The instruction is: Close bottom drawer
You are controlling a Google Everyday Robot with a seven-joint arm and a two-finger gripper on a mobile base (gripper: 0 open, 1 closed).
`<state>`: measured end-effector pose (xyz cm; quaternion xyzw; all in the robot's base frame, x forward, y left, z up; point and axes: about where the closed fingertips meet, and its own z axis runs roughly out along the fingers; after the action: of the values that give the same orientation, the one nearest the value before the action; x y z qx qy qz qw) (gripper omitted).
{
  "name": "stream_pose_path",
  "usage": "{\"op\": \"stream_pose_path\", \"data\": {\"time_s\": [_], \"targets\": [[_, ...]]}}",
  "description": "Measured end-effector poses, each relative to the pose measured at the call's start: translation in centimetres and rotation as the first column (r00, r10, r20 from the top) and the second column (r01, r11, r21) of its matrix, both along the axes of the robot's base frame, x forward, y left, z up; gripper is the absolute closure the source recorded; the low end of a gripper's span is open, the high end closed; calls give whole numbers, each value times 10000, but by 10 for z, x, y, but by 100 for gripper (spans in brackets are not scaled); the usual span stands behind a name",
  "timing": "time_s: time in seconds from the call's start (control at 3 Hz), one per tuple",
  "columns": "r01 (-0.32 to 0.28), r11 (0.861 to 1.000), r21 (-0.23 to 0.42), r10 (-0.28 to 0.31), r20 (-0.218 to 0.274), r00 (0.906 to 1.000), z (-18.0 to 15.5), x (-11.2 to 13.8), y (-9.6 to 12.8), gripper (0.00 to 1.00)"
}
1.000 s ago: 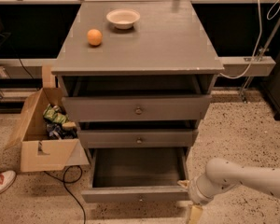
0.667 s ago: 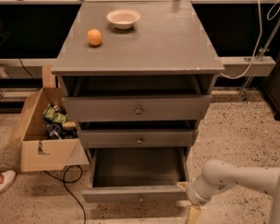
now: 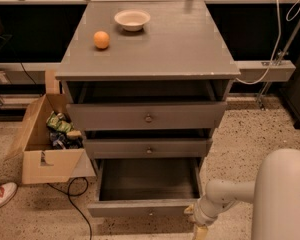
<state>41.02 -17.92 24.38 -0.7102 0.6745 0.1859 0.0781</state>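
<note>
- A red and white shoe sits at the far left edge on the speckled floor.
- An open cardboard box stands just left of the cabinet, with crumpled packets inside; a dark cable loops on the floor in front of it.
- A grey wooden cabinet fills the centre. On its flat top lie an orange at the left and, behind it to the right, an empty white bowl.
- Below the top, the tall-fronted upper drawer is pulled out a little; the middle drawer under it is also slightly out.
- The bottom drawer is pulled well out toward the viewer (much farther than the two above), and its inside shows bare.
- The gripper hangs low at the bottom edge, just beside the right front corner of the bottom drawer; it is still mostly open, but whether it touches the drawer cannot be told.
- The pale arm runs from the gripper up and right to a large rounded robot body in the lower right corner.
- A white cord hangs at the upper right, behind the cabinet.
</note>
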Motion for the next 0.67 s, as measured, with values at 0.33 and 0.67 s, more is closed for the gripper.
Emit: {"op": "stream_pose_path", "data": {"time_s": [0.33,0.67], "targets": [[-124,9999,-1,124,-161,9998,-31,-3,1,45],[-39,10000,51,38,39,10000,-69,4,10,69]]}}
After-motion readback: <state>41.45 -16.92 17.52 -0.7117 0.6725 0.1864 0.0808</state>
